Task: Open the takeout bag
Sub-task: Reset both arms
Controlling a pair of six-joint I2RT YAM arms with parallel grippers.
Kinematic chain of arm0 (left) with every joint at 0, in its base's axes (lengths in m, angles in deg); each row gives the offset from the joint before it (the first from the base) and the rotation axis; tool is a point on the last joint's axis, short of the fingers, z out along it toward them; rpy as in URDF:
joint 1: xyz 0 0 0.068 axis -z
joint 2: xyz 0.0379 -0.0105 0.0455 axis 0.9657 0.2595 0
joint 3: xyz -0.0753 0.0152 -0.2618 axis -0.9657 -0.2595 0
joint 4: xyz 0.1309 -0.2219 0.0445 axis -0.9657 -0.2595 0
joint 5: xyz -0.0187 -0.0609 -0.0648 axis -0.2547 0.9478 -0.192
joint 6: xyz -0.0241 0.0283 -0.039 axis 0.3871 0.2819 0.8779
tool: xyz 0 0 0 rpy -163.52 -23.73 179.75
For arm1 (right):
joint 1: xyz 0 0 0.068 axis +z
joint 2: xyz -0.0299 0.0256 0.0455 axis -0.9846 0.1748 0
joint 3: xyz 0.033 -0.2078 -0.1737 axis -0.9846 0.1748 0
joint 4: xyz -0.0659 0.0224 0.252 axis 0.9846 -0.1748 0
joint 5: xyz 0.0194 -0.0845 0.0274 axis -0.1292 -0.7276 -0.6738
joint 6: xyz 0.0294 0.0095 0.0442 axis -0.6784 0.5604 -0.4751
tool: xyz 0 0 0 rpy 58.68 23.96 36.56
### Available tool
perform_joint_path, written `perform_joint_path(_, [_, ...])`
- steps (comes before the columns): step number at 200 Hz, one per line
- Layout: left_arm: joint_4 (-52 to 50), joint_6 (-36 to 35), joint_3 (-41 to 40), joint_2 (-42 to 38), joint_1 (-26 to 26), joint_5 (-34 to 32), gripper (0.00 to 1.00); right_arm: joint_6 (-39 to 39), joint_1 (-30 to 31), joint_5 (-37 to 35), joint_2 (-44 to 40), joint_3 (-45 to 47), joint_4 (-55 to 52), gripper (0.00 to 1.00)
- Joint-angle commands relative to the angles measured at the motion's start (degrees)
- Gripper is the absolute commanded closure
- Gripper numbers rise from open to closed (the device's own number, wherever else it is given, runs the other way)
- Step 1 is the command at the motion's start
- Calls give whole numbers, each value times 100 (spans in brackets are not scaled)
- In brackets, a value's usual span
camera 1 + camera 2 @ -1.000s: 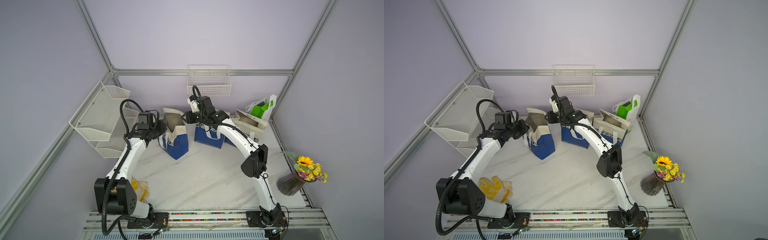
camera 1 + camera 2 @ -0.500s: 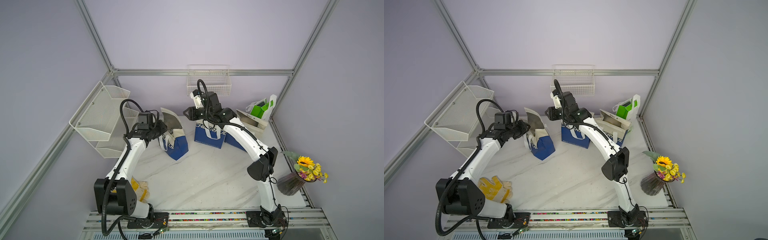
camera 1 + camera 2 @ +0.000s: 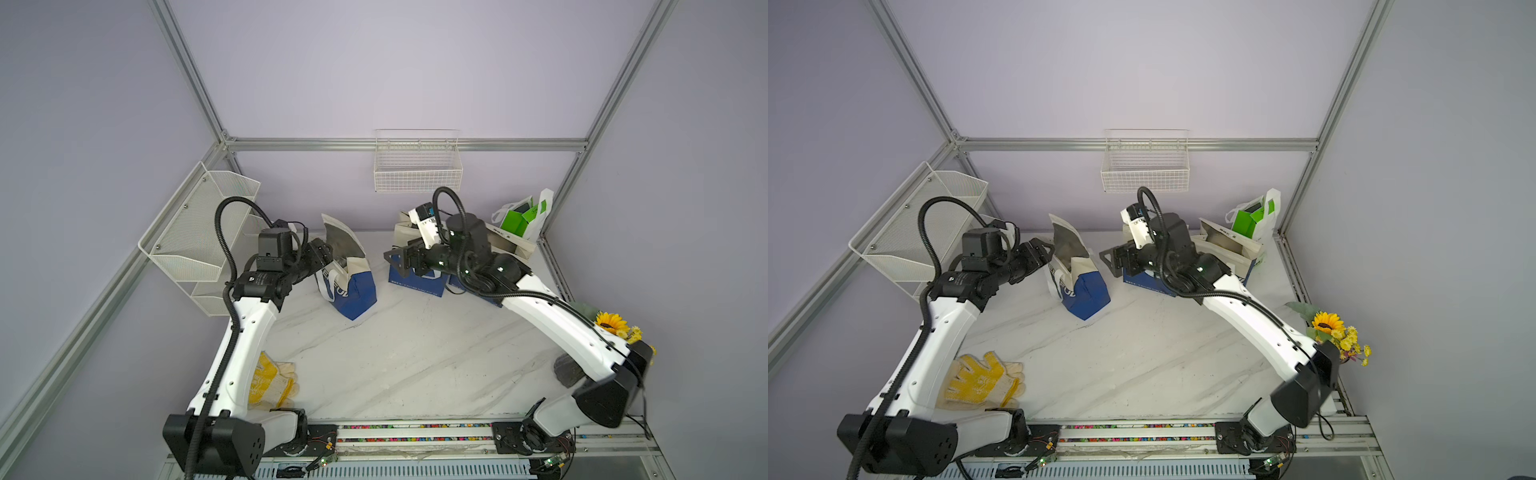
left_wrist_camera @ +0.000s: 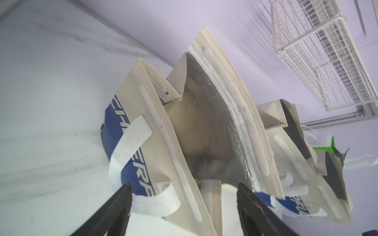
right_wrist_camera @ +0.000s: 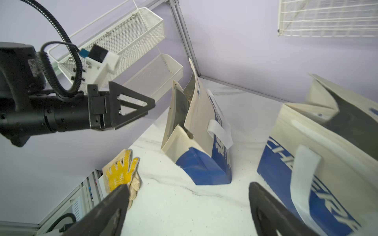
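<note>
In both top views the takeout bag [image 3: 351,278] [image 3: 1079,282] stands on the table [image 3: 415,357], at about 11 o'clock from the table's middle. It leans a little, with one tall flap [image 3: 338,239] rising at the back and its mouth parted. A second ago the left arm [image 3: 249,328] had its jaws pinched on the near rim, and the right arm [image 3: 557,328] was reaching over the mouth. Now both have let go. The left jaws are spread just beside the rim, at the bag's 9 o'clock. The right jaws, also spread, have drawn back towards 4 o'clock and hang in front of a second bag [image 3: 415,286], apart from the takeout bag. A pair of gloves [image 3: 984,380] lies at 8 o'clock.

In the left wrist view the jaws stand wide apart and grip nothing. Just past them the takeout bag [image 4: 196,130] gapes, its silver lining [image 4: 216,98] showing well down inside. A white handle [image 4: 126,155] loops close to one jaw; whether they touch I cannot tell.

In the right wrist view the jaws are spread and empty. The takeout bag [image 5: 200,132] stands by itself, its mouth staying apart with nothing holding it, and the left jaws hover near the top rim without touching.

Since the bag keeps its opening once released, the task looks as good as done. What remains is to draw the arms clear without knocking it.
</note>
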Motion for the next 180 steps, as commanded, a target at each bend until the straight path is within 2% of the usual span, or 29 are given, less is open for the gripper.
perform_joint_path(1, [-315,-515,186,-855,35,-662,0,826,-4,-762,-1227,1590,1106,3])
perform_joint_path(5, [-337,-585,86,-996,31,-825,0,886,-2,-1021,-1476,1996,1369,3])
perform_joint_path(23, [-268,-830,-510,-1533,36,-1723,0,546,-4,-3170,-2547,3651,2486,3])
perform_joint_path(36, [99,-1026,-1151,-1852,32,-2237,0,14,-11,-4903,-3070,4401,2480,3])
perform_joint_path(47, [620,-800,-1915,-2120,31,-2753,0,-318,-13,-6050,-3218,4800,2185,3])
perform_joint_path(58, [1369,-805,-2722,-2295,31,-3313,0,-330,-33,-6523,-3094,5097,2068,3])
perform_joint_path(71, [2342,-995,-3571,-2326,31,-4065,0,-492,-46,-7174,-2567,5196,1937,3])
perform_joint_path(84, [3489,-1413,-4229,-2119,27,-4613,0,-563,-120,-7774,-1920,5170,1909,3])
perform_joint_path(98, [4476,-1733,-4596,-1665,14,-4925,0,-1052,-472,-8355,-1278,5104,1889,3])
perform_joint_path(117, [5806,-1843,-4875,-838,-6,-5173,0,-1754,-1235,-8066,-726,5161,2216,3])
perform_joint_path(141, [7645,-2789,-5399,353,-31,-4686,0,-718,-2033,-7140,103,5750,4660,3])
perform_joint_path(145, [7856,-2808,-5508,523,-43,-4560,0,-346,-2202,-6825,215,5792,5069,3])
perform_joint_path(152, [8226,-2823,-5692,779,-35,-4420,0,-289,-2386,-6253,344,5708,5187,3])
perform_joint_path(159, [8966,-2983,-5853,960,-18,-4467,0,11,-2580,-5539,462,5816,5924,3])
perform_joint_path(172, [9272,-2744,-6038,1044,-30,-4233,0,377,-2890,-3998,734,6093,7222,3])
perform_joint_path(180, [9682,-2758,-6151,1233,-54,-4251,0,694,-3032,-3232,932,6067,7520,3])
